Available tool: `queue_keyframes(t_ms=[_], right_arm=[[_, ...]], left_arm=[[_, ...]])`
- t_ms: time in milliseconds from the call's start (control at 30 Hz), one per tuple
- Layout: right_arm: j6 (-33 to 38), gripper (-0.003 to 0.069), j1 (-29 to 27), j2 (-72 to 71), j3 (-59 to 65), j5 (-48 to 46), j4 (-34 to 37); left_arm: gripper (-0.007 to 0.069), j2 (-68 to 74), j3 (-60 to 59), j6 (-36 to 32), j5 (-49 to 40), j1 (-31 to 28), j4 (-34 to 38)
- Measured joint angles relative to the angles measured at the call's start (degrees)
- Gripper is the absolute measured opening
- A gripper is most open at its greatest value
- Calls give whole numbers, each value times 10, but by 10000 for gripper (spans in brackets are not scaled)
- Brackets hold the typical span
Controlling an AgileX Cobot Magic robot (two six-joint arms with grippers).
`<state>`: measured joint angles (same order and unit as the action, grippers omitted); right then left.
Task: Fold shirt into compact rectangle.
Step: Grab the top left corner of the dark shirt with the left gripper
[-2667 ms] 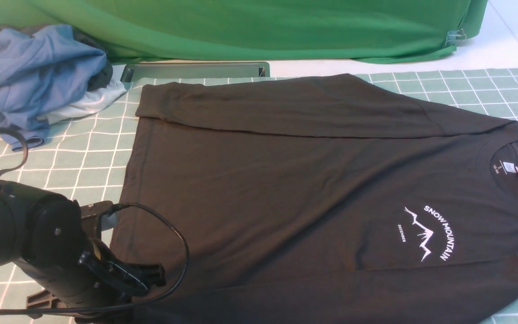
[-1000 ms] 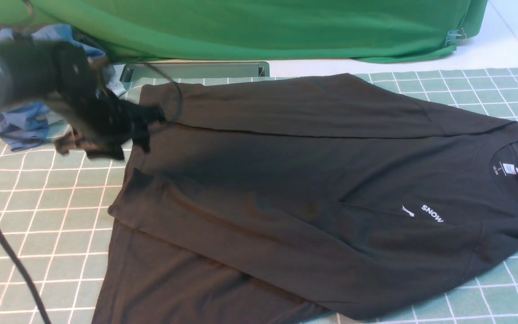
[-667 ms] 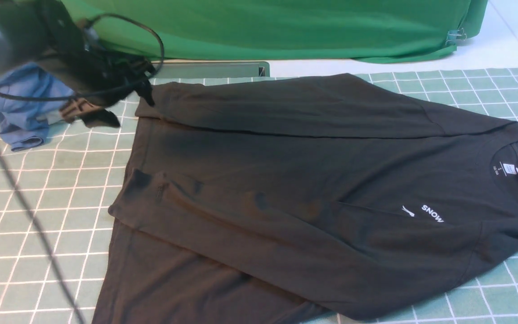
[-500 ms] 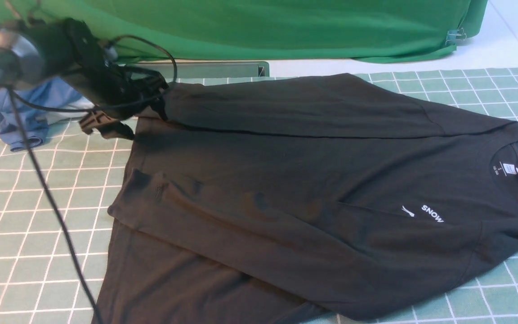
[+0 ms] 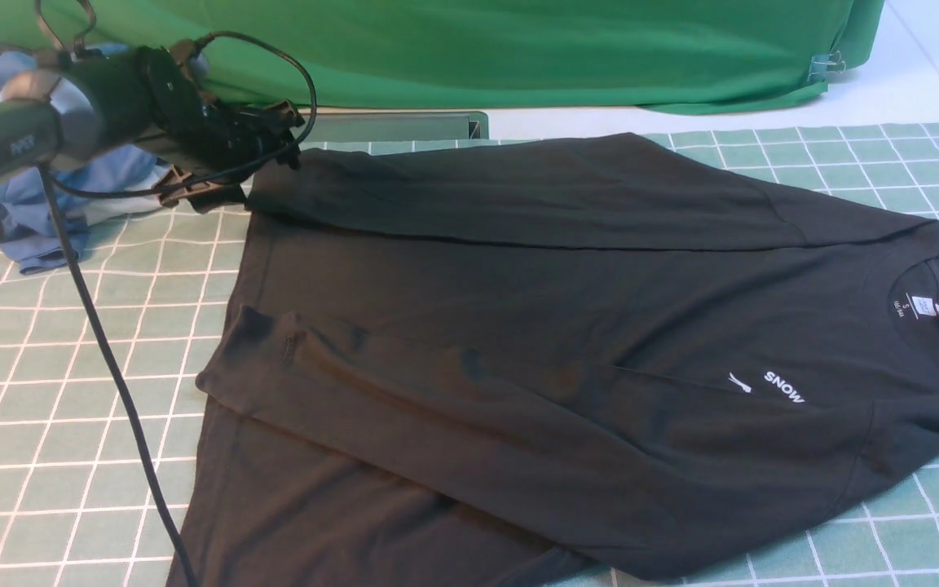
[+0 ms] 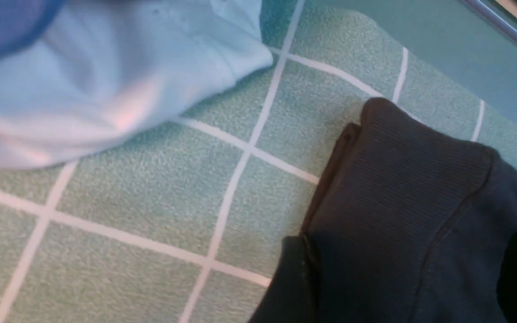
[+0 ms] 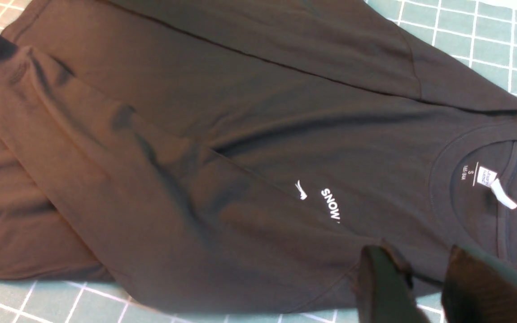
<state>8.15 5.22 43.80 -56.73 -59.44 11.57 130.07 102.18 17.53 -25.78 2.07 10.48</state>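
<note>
**Q.** Where is the shirt (image 5: 518, 310) located, and how is it arranged?

**A.** It is laid flat on the green checked mat (image 5: 70, 367), with the collar turned to the right and the hem to the left. The far sleeve (image 5: 535, 196) is folded along the far edge. The near sleeve (image 5: 437, 408) is laid slantwise across the body, so that only the word "SNOW" (image 5: 785, 387) and a small piece of the mountain graphic of the print are exposed. A neck label (image 5: 918, 306) is seen inside the collar.

**Q.** How are the grippers disposed?

**A.** The left gripper (image 5: 249, 167) is held at the shirt's far left corner, just beside the cuff (image 6: 402, 179). Its jaws are spread and nothing is grasped; in the left wrist view the cuff is shown lying on the mat. The right gripper (image 7: 418, 260) is shown only in its own wrist view, above the shoulder region near the collar. Its fingers (image 7: 379, 287) are parted and nothing is seen between them. The cloth is not touched.

**Q.** What is found around the mat?

**A.** A heap of blue and white clothes (image 5: 29, 220) is piled at the far left, behind the left gripper. A green backdrop cloth (image 5: 518, 49) is draped along the far side. A black cable (image 5: 111, 367) is trailed across the mat.
</note>
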Motion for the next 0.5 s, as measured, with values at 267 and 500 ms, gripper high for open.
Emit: queue_keyframes(t_ms=[267, 500], right_arm=[[-1, 234, 0, 0, 0, 1, 0], [-1, 236, 0, 0, 0, 10, 0]], left_arm=[[543, 19, 5, 26, 2, 0, -87], [433, 22, 5, 1, 17, -2, -21]])
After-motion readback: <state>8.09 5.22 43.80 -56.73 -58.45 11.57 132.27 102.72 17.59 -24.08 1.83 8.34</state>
